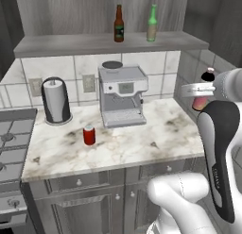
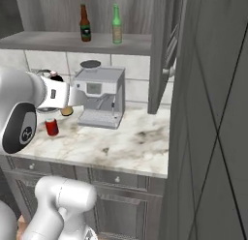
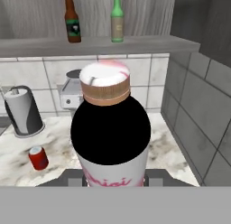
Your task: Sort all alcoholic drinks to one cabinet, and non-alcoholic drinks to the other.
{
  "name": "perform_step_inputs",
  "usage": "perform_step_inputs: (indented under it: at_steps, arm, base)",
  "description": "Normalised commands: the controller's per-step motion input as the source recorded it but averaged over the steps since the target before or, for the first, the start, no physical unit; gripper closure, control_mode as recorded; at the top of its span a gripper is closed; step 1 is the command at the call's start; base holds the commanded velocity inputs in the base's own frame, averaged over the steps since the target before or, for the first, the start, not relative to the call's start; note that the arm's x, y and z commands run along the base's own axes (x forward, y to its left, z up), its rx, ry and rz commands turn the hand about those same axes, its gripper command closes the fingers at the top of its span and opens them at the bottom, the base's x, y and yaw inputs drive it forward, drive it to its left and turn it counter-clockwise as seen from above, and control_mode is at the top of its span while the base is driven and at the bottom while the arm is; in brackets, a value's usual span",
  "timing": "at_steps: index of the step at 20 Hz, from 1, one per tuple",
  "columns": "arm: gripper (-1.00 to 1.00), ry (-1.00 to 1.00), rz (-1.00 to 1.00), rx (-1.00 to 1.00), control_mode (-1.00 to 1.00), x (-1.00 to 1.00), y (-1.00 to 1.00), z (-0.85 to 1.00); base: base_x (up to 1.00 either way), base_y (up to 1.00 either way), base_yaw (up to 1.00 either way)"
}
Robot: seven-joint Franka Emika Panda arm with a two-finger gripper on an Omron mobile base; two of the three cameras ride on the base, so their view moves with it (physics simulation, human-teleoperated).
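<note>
Pink bottle (image 1: pixel 200 104) sits clamped in my gripper (image 1: pixel 203 92), raised above the marble counter (image 1: pixel 142 143) in the left base view; the red can (image 1: pixel 89 135) stands there. From the right, brown bottle (image 2: pixel 85 23) and green bottle (image 2: pixel 116 24) share the cabinet shelf (image 2: pixel 58 42). My hand view looks down the black-shouldered bottle.

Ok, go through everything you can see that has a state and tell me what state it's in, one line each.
pincer: shut on the pink bottle, held above the counter
pink bottle: capped, lifted off the counter
brown beer bottle: upright on the cabinet shelf
green beer bottle: upright on the same shelf, beside the brown one
red soda can: upright on the counter
cabinet door: open
</note>
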Motion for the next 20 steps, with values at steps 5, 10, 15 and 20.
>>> perform_step_inputs:
  at_steps: [5, 10, 15, 20]
  arm:
    - [1.0, 0.0, 0.0, 0.0, 1.0, 0.0, 0.0, 0.0]
    - [1.0, 0.0, 0.0, 0.0, 1.0, 0.0, 0.0, 0.0]
    - [1.0, 0.0, 0.0, 0.0, 1.0, 0.0, 0.0, 0.0]
    - [1.0, 0.0, 0.0, 0.0, 1.0, 0.0, 0.0, 0.0]
  base:
    - [-0.52, 0.01, -0.01]
    - [-0.5, 0.1, -0.01]
    - [-0.47, 0.17, -0.01]
    - [-0.4, 0.2, -0.02]
